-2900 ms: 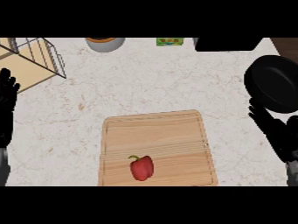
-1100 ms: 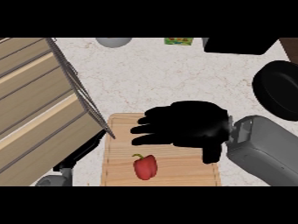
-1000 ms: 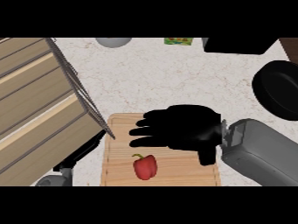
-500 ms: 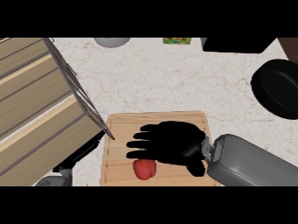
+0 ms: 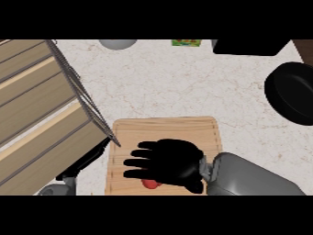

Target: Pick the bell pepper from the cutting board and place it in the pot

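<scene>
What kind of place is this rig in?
Likely a kitchen counter: a wooden cutting board with a bell pepper on it, a black pot, and a pale stone-look worktop.

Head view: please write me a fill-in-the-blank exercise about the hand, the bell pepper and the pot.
1. The right hand is spread over the wooden ____.
2. Under its fingers only a small ____ part of the bell pepper shows.
3. The pot on the counter, at the view's right, is ____ in colour.
Missing words: cutting board; red; black.
</scene>
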Robot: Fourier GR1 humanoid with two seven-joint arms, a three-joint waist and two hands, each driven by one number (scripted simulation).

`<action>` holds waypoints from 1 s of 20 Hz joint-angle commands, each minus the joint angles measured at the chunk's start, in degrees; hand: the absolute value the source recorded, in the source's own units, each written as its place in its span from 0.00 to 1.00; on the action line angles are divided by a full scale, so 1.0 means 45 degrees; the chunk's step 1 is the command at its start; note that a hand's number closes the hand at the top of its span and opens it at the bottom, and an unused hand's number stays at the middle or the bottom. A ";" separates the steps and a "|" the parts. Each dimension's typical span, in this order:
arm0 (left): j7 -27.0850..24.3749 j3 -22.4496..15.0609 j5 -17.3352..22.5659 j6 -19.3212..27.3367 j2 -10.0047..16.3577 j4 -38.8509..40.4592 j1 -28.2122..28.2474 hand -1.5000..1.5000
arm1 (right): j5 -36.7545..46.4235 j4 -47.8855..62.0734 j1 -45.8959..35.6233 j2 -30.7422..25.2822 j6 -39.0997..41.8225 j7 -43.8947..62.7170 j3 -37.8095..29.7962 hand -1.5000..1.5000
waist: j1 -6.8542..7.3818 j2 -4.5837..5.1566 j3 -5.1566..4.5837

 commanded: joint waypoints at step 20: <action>0.0604 0.0627 0.0073 -0.0158 0.1044 -0.1779 -0.2635 0.50 | 0.2140 0.3247 0.0905 0.2288 -0.2087 0.0512 0.1535 0.00 | 0.0149 -0.0230 0.0592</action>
